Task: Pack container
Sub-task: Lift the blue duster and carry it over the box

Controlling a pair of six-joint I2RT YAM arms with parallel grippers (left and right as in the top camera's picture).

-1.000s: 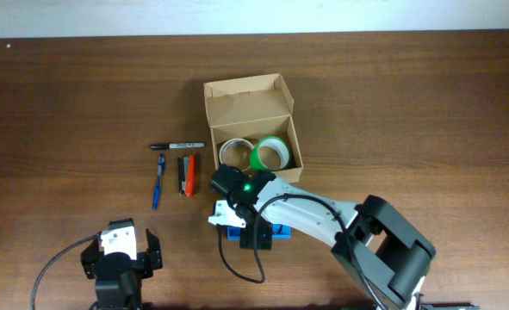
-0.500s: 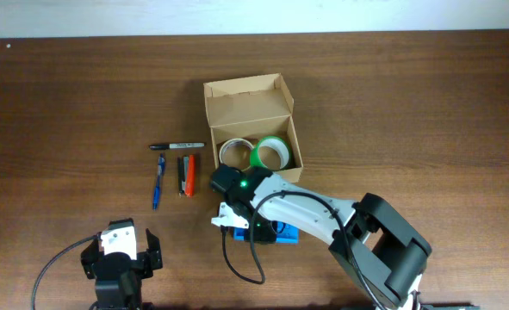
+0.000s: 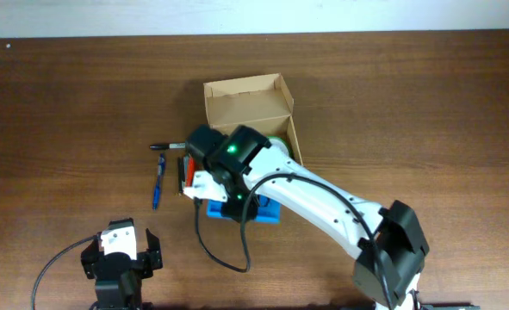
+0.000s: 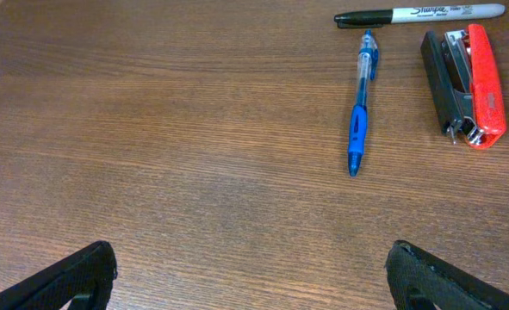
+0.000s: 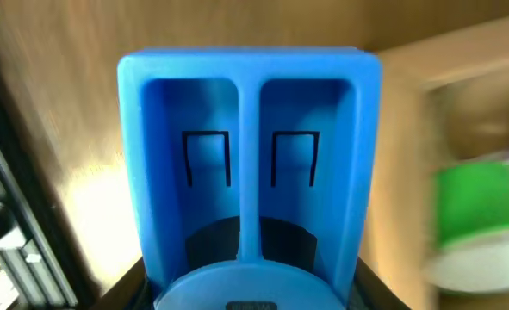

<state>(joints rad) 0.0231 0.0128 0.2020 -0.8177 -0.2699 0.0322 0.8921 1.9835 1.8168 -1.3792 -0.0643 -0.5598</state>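
The container (image 3: 245, 96), a tan cardboard box with its flap lid standing open, sits mid-table. My right gripper (image 3: 237, 205) hovers at the box's near left corner, shut on a blue plastic piece (image 3: 252, 212) with two compartments. That piece (image 5: 249, 155) fills the right wrist view, with the gripper (image 5: 250, 291) clamped on its lower sides. A green tape roll (image 5: 476, 202) lies in the box beside it, blurred. My left gripper (image 3: 121, 257) rests near the front edge, open (image 4: 254, 284) over bare wood.
Left of the box lie a black marker (image 4: 418, 14), a blue pen (image 4: 359, 108) and a red and black stapler (image 4: 465, 82). The right arm covers the front of the box and part of the stapler (image 3: 185, 170) in the overhead view.
The right gripper closed on the blue piece, then carried it up and left, from the table in front of the box to the box's near left corner. The left arm stayed still.
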